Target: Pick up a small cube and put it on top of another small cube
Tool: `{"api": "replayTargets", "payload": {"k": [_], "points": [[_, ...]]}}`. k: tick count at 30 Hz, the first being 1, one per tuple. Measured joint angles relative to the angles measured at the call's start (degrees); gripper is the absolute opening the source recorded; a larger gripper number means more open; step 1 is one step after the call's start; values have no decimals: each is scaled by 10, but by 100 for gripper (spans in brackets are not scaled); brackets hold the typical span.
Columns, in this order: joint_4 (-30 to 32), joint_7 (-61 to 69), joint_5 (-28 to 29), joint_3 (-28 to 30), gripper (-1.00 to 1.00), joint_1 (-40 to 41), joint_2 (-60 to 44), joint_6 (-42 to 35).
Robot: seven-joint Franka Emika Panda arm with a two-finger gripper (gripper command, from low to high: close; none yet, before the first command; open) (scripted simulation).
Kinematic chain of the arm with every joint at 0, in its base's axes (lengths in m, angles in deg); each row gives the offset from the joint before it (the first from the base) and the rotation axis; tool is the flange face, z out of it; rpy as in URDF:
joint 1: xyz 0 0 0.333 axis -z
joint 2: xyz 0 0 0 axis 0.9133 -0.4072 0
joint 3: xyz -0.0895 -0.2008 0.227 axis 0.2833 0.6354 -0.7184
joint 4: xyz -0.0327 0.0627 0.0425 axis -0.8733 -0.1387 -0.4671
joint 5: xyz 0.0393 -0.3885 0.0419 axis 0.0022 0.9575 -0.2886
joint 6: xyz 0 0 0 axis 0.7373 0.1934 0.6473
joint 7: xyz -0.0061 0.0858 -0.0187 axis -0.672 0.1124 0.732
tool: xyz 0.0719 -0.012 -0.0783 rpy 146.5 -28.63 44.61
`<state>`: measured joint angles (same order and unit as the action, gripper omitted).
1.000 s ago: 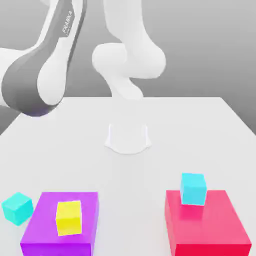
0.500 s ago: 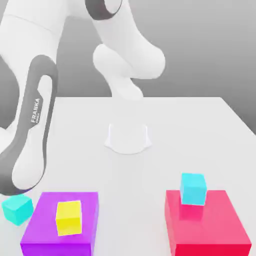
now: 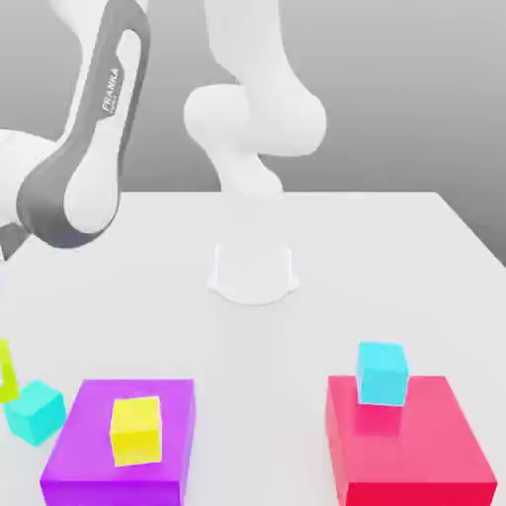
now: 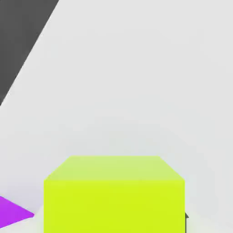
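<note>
A lime-yellow cube [image 4: 113, 193] looms close in the hand view, and my gripper [image 4: 114, 225] is shut on it; a dark finger edge [image 4: 185, 219] shows at its side. In the exterior view a sliver of that lime cube [image 3: 5, 371] hangs at the exterior view's left edge, just above a cyan cube [image 3: 35, 411] on the table. A yellow cube [image 3: 135, 430] rests on the purple block [image 3: 89, 464]. Another cyan cube [image 3: 381, 373] sits on the red block [image 3: 435, 455].
The arm's base [image 3: 254, 272] stands mid-table, and its grey-and-white link [image 3: 84, 148] slants over the exterior view's left side. The white table [image 3: 395, 267] reaches back to a far edge. A purple corner [image 4: 13, 216] shows beside the lime cube.
The arm has swung upward and back across the exterior view's left. The lime cube has come into sight at the left edge; the other cubes and blocks stayed put.
</note>
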<state>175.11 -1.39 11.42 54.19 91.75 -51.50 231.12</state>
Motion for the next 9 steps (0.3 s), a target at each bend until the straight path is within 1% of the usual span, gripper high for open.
{"api": "replayTargets", "payload": {"k": [2, 5, 6, 9], "points": [[19, 22, -11, -2, -100, 5, -4, 23], [23, 45, -37, -15, -100, 14, -55, 77], [23, 50, -44, -19, 100, 17, -69, 90], [23, 50, -44, -19, 100, 17, -69, 90]]}}
